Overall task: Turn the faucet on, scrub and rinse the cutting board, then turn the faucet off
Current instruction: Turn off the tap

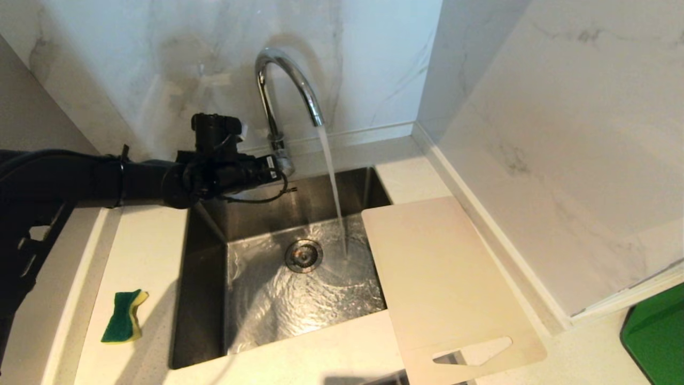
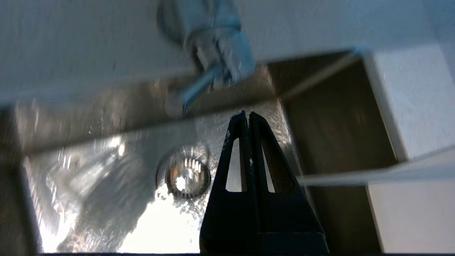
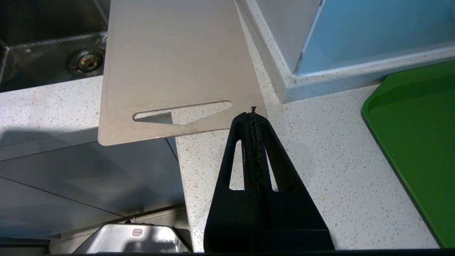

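So closest to the robot, the cutting board (image 1: pixel 446 283) is lying flat on the counter at the sink's (image 1: pixel 206 299) right side, long axis running away toward the wall, handle slot at the near end hanging past the counter edge, far left part poking over the basin. The right gripper (image 3: pixel 253 111) is hovering just beside that slot end, fingers pressed together, holding nothing, so I'd guess it's the nearer arm for grabbing the board. A sponge (image 1: pixel 124 315) is sitting near left. Farther back, water is pouring from the faucet (image 1: pixel 288 91), and the left gripper (image 2: pixel 247 114), fingers together and empty, is hanging by its base lever.
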Motion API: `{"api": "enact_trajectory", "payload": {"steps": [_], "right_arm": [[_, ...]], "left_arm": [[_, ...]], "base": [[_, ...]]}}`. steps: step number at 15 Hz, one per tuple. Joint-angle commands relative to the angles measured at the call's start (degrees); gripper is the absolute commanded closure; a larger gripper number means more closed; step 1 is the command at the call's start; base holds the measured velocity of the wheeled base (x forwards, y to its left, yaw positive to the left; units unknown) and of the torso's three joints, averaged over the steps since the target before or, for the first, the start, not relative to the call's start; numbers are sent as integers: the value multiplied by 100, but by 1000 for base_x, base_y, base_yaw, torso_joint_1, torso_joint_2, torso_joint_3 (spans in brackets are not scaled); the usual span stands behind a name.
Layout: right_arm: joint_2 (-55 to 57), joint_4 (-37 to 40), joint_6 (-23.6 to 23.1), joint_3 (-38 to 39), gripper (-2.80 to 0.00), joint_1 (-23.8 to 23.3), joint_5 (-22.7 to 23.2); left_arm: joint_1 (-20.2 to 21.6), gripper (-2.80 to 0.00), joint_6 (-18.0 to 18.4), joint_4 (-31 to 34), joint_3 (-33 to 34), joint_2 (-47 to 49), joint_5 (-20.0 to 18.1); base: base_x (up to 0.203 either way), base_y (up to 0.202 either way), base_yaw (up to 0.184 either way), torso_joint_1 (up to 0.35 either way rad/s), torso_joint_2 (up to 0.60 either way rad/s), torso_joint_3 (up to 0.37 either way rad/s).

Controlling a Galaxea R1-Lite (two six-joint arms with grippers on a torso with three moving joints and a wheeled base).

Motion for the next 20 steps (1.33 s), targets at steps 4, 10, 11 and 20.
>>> {"api": "enact_trajectory", "payload": {"steps": [4, 10, 11, 20], "right_arm": [[7, -5, -11, 9, 0, 2, 0], [7, -5, -11, 9, 0, 2, 0], [7, -4, -11, 9, 0, 2, 0], [7, -5, -11, 9, 0, 2, 0]], "left_arm": [[123, 0, 117, -1142, 81, 602, -15], [201, 0, 112, -1170, -465, 762, 13], [210, 0, 112, -1174, -519, 809, 31], [553, 0, 121, -1223, -598, 983, -37]], "base": [[0, 0, 0, 0, 0, 0], [0, 0, 0, 0, 0, 0], [0, 0, 0, 0, 0, 0], [0, 0, 0, 0, 0, 0]]}}
